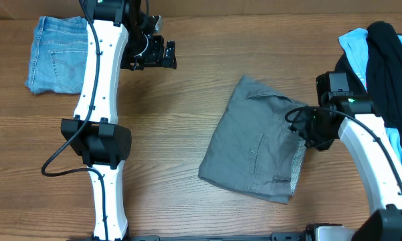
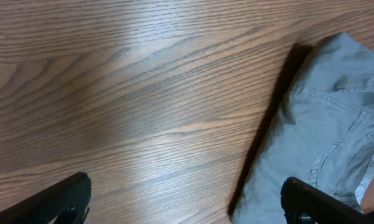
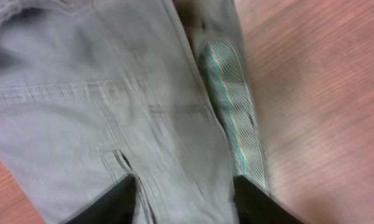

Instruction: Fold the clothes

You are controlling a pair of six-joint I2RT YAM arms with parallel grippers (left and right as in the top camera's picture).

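The grey cotton shorts [image 1: 257, 140] lie folded on the table's middle right, with a back pocket and striped waistband lining showing. My right gripper [image 1: 306, 130] is open over their right edge; the wrist view shows its fingers [image 3: 187, 199] straddling grey cloth [image 3: 112, 93] beside the waistband [image 3: 233, 118]. My left gripper [image 1: 162, 53] is open and empty above bare wood at the back left; its wrist view [image 2: 183, 202] shows the shorts' corner [image 2: 323, 137] at the right. Folded light-blue denim shorts [image 1: 57, 53] lie at the far left. A black garment [image 1: 388, 60] and a pale-blue garment [image 1: 354, 47] are heaped at the right.
The wooden table [image 1: 174, 147] carries everything. The left arm's white links and black base [image 1: 97, 140] stand at the left front. The right arm [image 1: 381, 167] reaches in from the right front, next to the heap.
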